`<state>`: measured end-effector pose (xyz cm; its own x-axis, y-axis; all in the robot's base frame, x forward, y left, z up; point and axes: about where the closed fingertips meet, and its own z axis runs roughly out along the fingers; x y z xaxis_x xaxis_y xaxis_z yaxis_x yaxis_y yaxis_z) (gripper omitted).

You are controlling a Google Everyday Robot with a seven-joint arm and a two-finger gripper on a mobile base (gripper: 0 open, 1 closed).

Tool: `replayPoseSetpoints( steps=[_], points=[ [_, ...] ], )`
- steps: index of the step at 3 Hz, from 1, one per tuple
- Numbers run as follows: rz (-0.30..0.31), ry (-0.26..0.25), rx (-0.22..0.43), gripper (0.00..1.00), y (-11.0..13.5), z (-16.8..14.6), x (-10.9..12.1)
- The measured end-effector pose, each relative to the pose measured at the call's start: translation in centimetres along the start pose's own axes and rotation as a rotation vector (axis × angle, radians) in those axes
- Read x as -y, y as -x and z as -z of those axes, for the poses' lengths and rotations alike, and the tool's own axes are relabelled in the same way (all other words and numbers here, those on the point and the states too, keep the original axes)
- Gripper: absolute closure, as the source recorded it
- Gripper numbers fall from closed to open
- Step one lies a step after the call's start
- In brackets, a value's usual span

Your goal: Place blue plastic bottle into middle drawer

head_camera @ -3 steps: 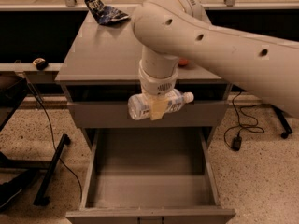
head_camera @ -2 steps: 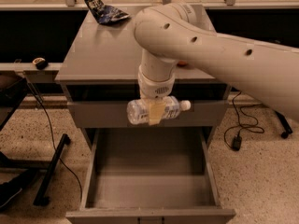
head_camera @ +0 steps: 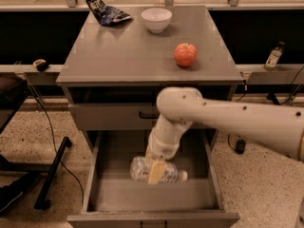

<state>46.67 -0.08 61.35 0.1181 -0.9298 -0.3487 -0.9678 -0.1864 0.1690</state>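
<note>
Single camera, high, in front of desk (head_camera: 123, 51), tilted down, facing 12 o'clock. Mid range: desk top through open drawer (head_camera: 118, 196) visible; arm (head_camera: 237, 120) enters from 4 o'clock. At 6 o'clock, claw (head_camera: 156, 171) clamps bottle (head_camera: 137, 169) in drawer opening.

The thick white arm (head_camera: 247, 122) reaches in from 3 o'clock, running almost level toward the middle. It bends sharply at a rounded elbow (head_camera: 178, 103) and drops down, slanting slightly left. The wrist (head_camera: 164, 139) points toward 6 o'clock. Below it, the gripper (head_camera: 155, 172) hangs low, just left of centre. Its tan fingers (head_camera: 156, 167) are clamped across the blue plastic bottle (head_camera: 140, 169), which lies level with its cap toward 3 o'clock.
</note>
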Motion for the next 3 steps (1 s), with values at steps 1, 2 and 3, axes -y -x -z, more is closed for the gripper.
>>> replayPoseSetpoints(
  steps=[1,2,3],
  points=[
    [-0.08,0.025,0.127,1.0,-2.6,-7.7,-2.8],
    [-0.108,-0.037,0.176,1.0,-2.7,-9.0,-1.4],
    [-0.116,-0.057,0.175,1.0,-2.8,-9.7,-0.7]
  ],
)
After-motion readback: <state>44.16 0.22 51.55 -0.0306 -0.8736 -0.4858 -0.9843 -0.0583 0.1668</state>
